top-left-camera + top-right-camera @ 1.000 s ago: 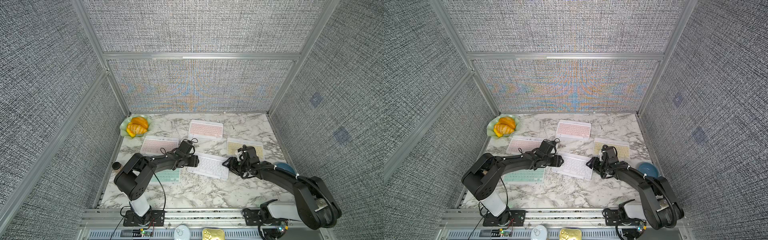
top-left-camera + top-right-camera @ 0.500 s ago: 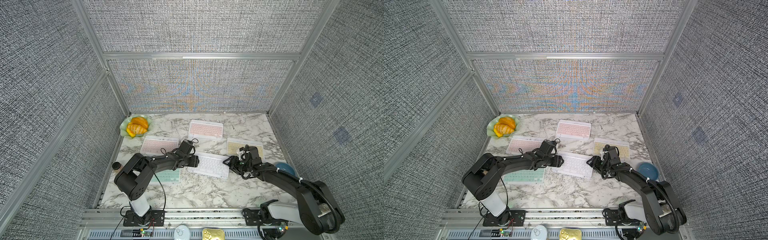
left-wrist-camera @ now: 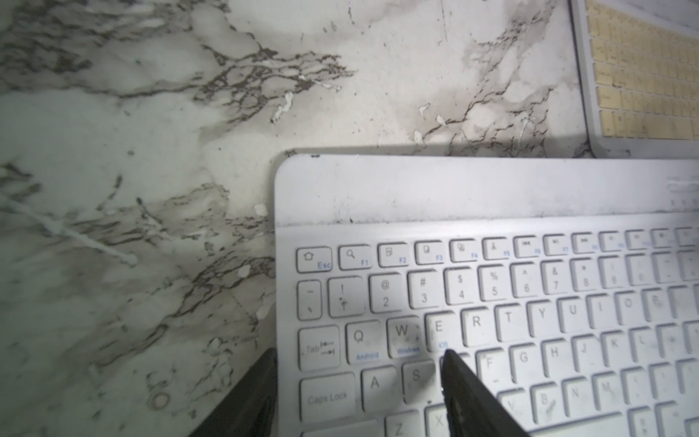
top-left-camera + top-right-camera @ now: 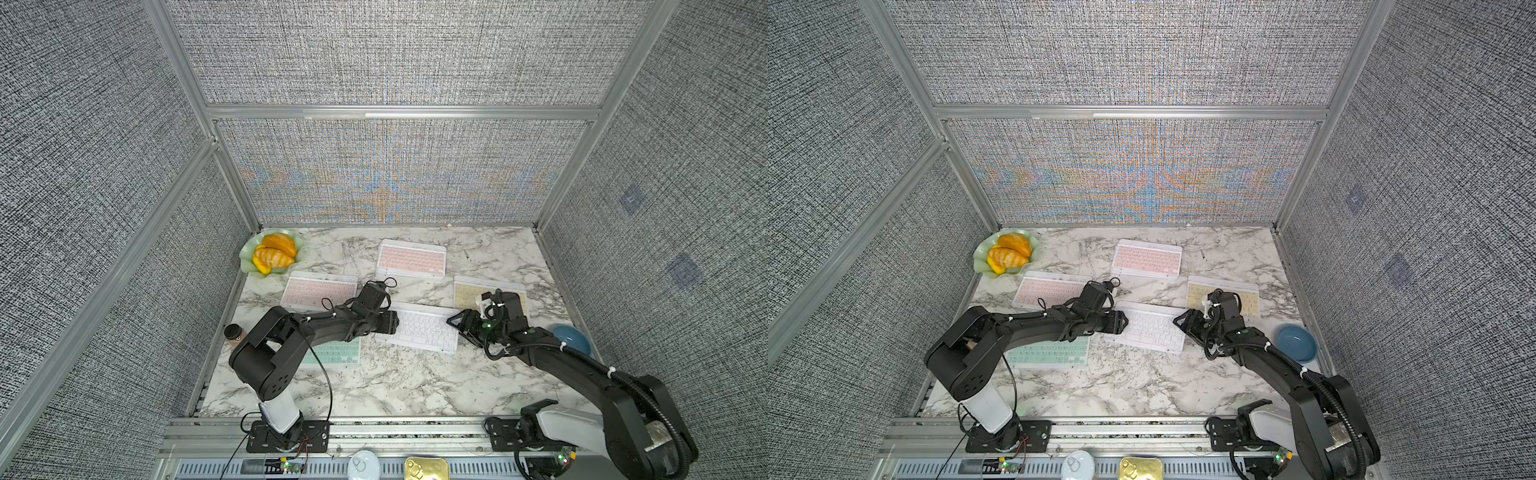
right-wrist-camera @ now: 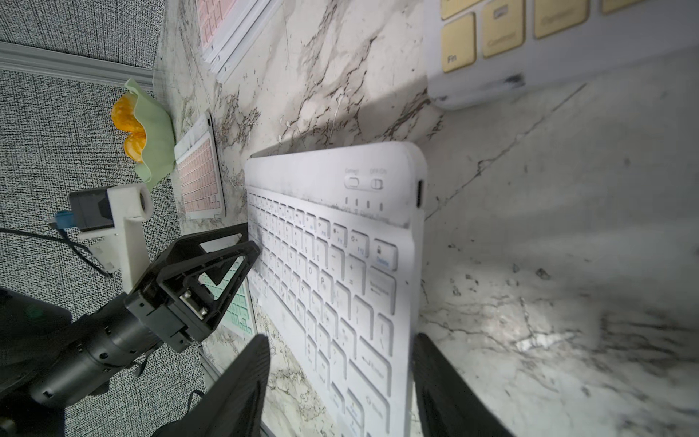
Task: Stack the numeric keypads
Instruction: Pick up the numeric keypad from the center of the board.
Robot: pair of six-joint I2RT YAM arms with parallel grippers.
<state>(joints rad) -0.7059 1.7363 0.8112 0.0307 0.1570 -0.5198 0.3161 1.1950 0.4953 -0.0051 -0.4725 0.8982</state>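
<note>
nudged toward 3 o'clock, the right gripper point(image 5: 340, 337) is held spread astride the 3 o'clock end of the white keypad point(image 4: 419, 328), mid-table; its 9 o'clock edge is straddled by the open left gripper point(image 3: 359, 352). a joint lift toward the pink keypads point(image 4: 411, 259) at 12 o'clock is judged close.

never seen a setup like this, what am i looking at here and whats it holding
Two robot arms stand at the front of a marble table. Two pictures look down from overhead; the close-ups come from a camera on each arm's wrist. On the table lie pink keypads, a yellow keypad, a mint keypad and, in the middle, a white keypad, plus a dish of orange fruit and a blue bowl. The left end effector is open around the white keypad's left edge; the right end effector is open around its right end.
</note>
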